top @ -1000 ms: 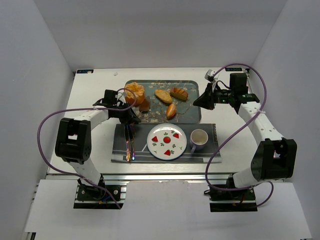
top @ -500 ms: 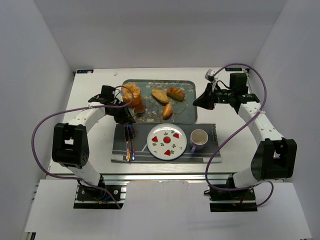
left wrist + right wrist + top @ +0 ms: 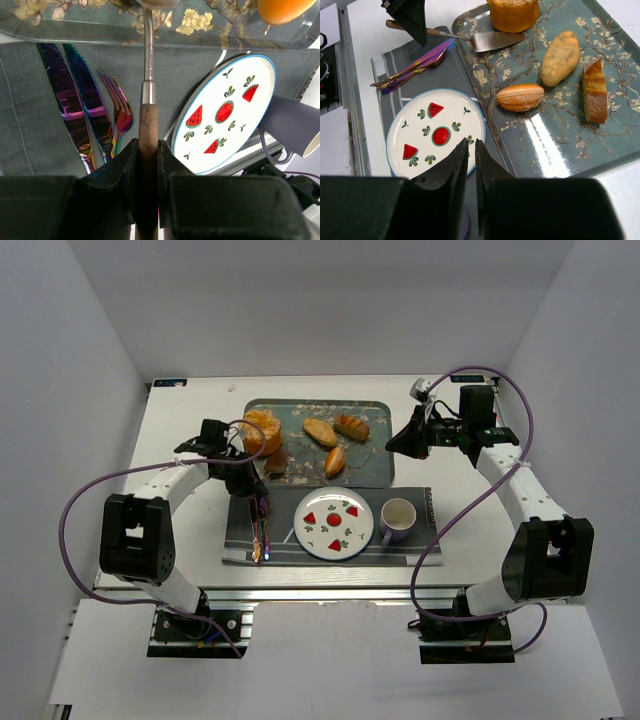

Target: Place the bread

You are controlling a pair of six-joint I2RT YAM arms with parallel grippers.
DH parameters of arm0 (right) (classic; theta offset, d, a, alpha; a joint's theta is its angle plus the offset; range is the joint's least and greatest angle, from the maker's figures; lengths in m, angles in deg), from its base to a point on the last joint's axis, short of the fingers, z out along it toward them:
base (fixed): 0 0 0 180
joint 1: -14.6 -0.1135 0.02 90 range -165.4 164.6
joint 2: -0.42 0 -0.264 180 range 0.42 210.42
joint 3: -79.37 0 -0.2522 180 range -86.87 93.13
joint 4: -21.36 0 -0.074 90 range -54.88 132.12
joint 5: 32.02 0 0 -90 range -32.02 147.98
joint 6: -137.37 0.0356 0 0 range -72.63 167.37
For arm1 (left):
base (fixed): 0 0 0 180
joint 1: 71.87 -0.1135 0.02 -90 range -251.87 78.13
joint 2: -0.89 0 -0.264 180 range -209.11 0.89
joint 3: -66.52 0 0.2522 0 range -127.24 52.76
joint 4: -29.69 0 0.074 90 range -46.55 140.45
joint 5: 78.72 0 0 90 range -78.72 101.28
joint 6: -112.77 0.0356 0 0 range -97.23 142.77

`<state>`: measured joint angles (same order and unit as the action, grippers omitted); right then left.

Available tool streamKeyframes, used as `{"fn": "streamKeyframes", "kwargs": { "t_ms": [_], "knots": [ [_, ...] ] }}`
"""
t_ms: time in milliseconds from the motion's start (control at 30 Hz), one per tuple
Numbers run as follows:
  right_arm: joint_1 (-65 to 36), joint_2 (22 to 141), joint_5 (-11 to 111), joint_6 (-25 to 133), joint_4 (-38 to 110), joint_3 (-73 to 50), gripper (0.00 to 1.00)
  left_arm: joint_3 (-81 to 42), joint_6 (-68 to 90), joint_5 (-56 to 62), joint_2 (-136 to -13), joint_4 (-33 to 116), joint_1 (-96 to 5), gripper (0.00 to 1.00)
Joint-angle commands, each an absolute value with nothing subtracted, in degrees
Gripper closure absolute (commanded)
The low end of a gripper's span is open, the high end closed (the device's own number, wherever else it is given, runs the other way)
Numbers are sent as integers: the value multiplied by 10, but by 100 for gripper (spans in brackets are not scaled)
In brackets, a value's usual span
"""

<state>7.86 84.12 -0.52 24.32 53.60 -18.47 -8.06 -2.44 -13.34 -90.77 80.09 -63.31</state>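
The bread [image 3: 262, 427], a large round golden-orange bun, stands upright at the left end of the floral tray [image 3: 370, 468]. It also shows at the top of the right wrist view [image 3: 514, 12]. My left gripper [image 3: 244, 478] is shut on the wooden handle of a metal spatula [image 3: 148, 65]. The spatula's blade [image 3: 495, 41] lies flat on the tray, just in front of the bun's base. In the left wrist view my left gripper [image 3: 148, 146] is over the grey placemat. My right gripper [image 3: 396, 443] is shut and empty, above the tray's right end [image 3: 471, 144].
Three small brown rolls [image 3: 335, 460] lie on the tray's middle and right. A white watermelon-print plate [image 3: 333, 523] sits on the grey placemat [image 3: 422, 540], with a purple mug [image 3: 397, 518] on its right and iridescent cutlery [image 3: 258, 530] on its left.
The tray with the bread and rolls has shifted slightly left. My left gripper has drawn the spatula back toward the near side. The right arm has not moved.
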Motion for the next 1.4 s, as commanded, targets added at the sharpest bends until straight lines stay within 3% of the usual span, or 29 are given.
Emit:
{"fn": "streamKeyframes", "kwargs": {
  "t_ms": [0,400,833,1367],
  "knots": [
    [83,825,-19,244,522,-185,84,-60,-55,-81,-883,800,-648,100],
    [83,826,-20,241,524,-186,83,-30,-89,-110,-896,718,-684,100],
    [84,823,-25,238,529,-189,82,-117,-5,-190,-1041,651,-684,100],
    [85,825,-27,235,530,-200,82,8,14,-238,-905,500,-684,100]
  ]
}}
